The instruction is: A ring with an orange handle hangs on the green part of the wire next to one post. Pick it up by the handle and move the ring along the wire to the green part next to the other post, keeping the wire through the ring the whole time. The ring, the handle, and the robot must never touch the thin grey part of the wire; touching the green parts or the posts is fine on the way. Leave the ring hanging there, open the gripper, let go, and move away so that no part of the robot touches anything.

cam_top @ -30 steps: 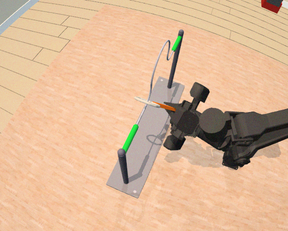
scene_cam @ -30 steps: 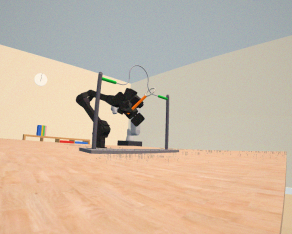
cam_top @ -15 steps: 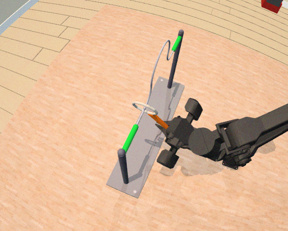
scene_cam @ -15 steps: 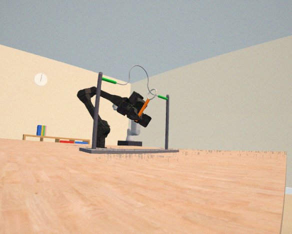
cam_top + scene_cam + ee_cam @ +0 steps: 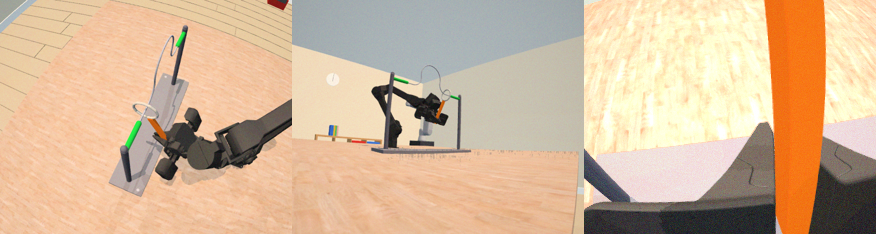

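Note:
The pale ring is around the thin grey wire, just off the inner end of the near green part. Whether ring and wire touch is too small to tell. The orange handle slopes from the ring down to my gripper, which is shut on its lower end, below the wire. The other green part is at the far post.
The near post stands beside the near green part. The grey base plate lies under the wire and partly under my gripper. The wire has a high arch and a dip towards the far post. Another pale robot arm stands in the background.

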Robot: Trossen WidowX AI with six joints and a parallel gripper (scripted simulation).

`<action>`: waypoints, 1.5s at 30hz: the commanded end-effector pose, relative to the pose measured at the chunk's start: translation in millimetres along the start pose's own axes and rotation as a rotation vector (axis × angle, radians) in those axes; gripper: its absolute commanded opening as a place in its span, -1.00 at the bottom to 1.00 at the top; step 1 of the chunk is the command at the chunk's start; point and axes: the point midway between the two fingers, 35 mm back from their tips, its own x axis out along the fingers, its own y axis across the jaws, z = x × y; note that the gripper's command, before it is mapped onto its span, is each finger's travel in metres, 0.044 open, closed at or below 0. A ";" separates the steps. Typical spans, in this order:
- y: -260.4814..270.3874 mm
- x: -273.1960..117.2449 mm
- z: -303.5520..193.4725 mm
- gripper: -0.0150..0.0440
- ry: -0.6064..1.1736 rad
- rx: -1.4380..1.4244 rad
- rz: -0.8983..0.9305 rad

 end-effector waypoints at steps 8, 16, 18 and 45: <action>19.0 -3.0 2.8 -1.00 0.003 0.054 0.029; 28.0 -4.4 3.2 -1.00 0.004 0.062 0.033; 30.0 -4.7 3.3 -1.00 0.003 0.063 0.034; 56.6 -8.9 4.7 -1.00 0.000 0.066 0.034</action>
